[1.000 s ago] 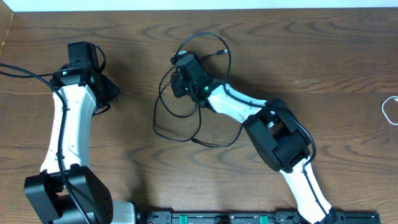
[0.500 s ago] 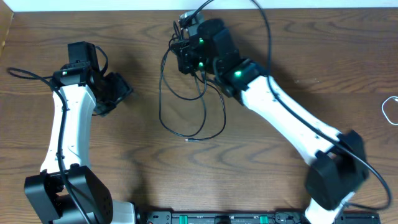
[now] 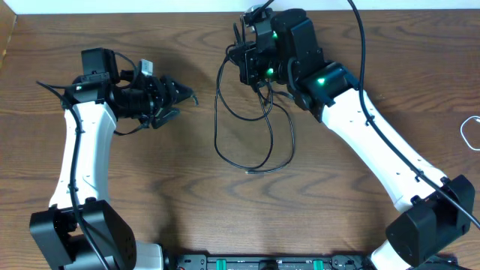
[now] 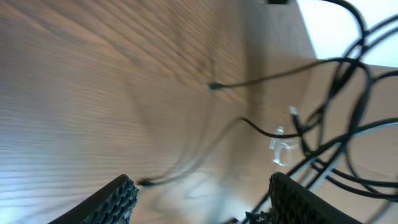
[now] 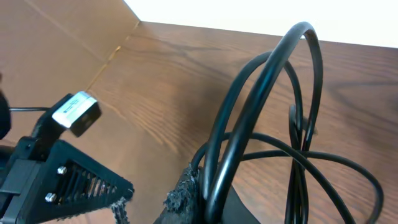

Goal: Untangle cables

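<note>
No legible text, label, brand or number in view

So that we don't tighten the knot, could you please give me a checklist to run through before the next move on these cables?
1. Right gripper shut on the black cables: ok.
2. Left gripper open, holding nothing: ok.
3. Black cables separated: not ok, loops cross below the grip.
4. White cable apart from the tangle: ok, by the table's right edge.
5. Which strand to pull: cannot tell.
</note>
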Robot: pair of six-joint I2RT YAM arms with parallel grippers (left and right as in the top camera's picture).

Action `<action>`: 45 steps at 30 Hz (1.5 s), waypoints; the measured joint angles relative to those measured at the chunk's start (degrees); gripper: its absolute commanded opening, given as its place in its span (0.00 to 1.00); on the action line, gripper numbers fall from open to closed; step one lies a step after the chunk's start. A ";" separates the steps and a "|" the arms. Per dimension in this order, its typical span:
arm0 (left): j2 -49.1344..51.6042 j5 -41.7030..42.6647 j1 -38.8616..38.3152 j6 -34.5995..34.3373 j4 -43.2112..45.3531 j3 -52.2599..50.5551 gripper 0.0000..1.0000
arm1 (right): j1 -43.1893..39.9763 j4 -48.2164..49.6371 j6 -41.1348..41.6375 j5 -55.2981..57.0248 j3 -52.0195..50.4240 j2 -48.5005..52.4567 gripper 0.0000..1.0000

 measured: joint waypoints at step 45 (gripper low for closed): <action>0.00 3.17 -12.68 -12.37 11.87 0.00 0.68 | 0.07 -5.42 -0.07 8.37 0.00 0.00 0.01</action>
